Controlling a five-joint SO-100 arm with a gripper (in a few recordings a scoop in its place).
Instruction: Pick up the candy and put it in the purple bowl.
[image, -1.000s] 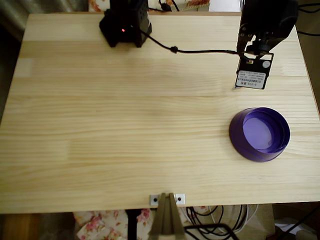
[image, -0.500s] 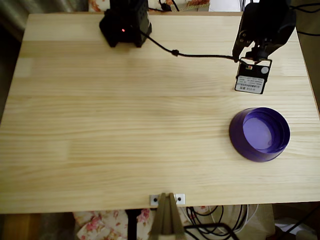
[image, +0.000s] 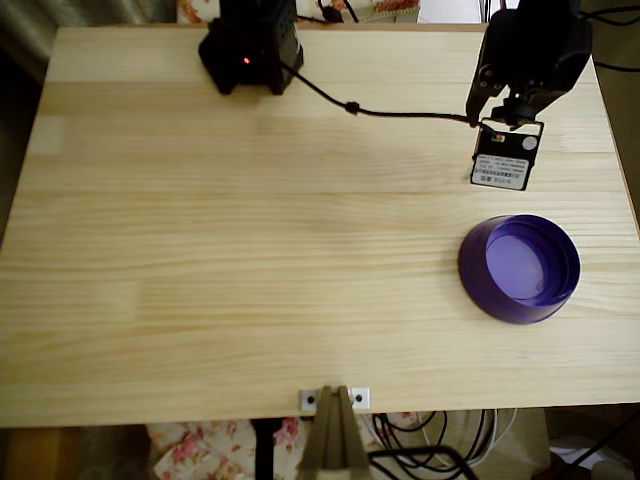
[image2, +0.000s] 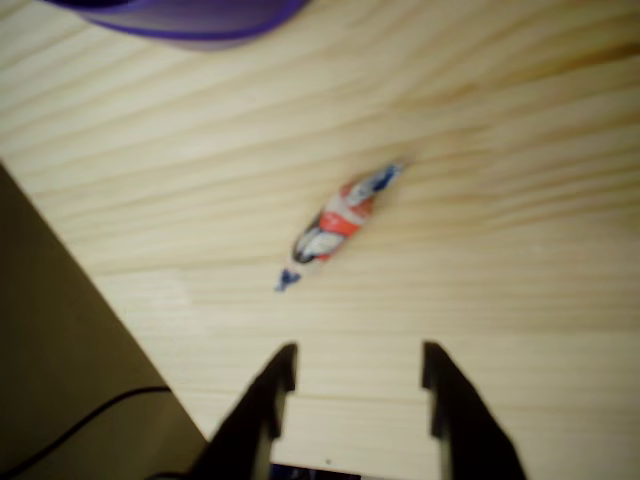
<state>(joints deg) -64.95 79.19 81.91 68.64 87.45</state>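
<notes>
Since a second ago the arm has come down slightly at the overhead frame's top right, above the purple bowl (image: 519, 268). Wrist view: gripper (image2: 358, 372) fingers spread apart, holding nothing; candy (image2: 336, 222) lies on the table (image: 250, 250), mid-frame, below the bowl's rim

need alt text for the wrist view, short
A small wrapped candy lies on a pale wooden table, just ahead of the open, empty claw. The rim of a purple bowl shows at the top edge, and the picture is slightly blurred.
</notes>
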